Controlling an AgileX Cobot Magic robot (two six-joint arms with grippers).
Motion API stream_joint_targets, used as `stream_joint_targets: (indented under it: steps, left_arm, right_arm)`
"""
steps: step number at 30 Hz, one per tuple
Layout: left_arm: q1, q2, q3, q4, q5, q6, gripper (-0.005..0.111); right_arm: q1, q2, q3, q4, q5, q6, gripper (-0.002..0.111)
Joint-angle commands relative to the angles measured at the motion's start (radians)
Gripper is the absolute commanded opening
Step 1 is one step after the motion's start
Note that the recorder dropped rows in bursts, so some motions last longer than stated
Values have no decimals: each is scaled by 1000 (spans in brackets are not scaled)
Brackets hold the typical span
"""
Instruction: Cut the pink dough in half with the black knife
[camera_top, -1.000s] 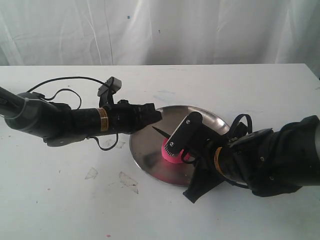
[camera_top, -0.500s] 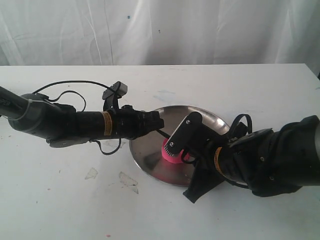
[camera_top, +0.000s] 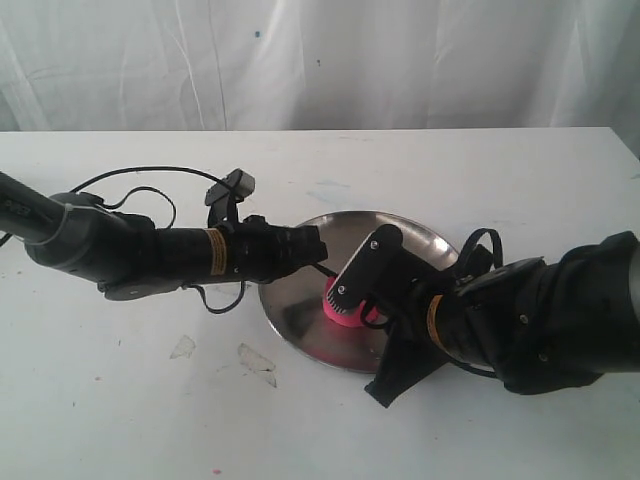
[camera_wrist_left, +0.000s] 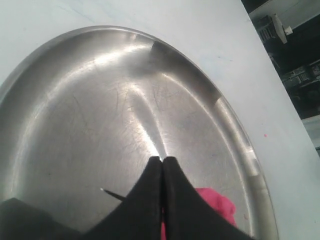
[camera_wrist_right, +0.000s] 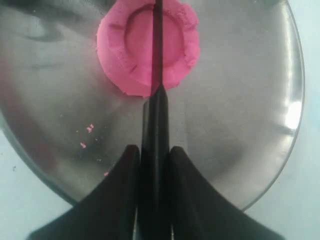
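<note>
Bright pink round dough puck (camera_wrist_right: 125, 50) lies on the round steel plate (camera_wrist_right: 240, 125), centre of exterior frame. Right gripper (camera_wrist_right: 154, 150) is clamped on the slim black knife (camera_wrist_right: 155, 125), blade across the puck's middle. Left gripper (camera_wrist_left: 163, 161) fingers are pressed together, holding nothing.

Risks: the soft dough may stick or skid and give uneven halves, and the plate may slide if unpinned.

Cut depth is hidden; in the exterior view the right gripper masks most of the dough.
</note>
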Motion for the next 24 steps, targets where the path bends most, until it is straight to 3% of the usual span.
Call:
stream_joint_targets:
  steps: [1, 12, 24]
  left_arm:
    - [-6, -12, 0, -58, -70, 35, 0]
    - [-6, -50, -24, 83, -6, -12, 0]
    - [-6, -50, -24, 116, 26, -24, 0]
  right_arm:
    - [0, 0, -7, -4, 1, 2, 0]
    - [0, 0, -7, -4, 14, 2, 0]
    - [0, 47, -11, -11, 6, 4, 0]
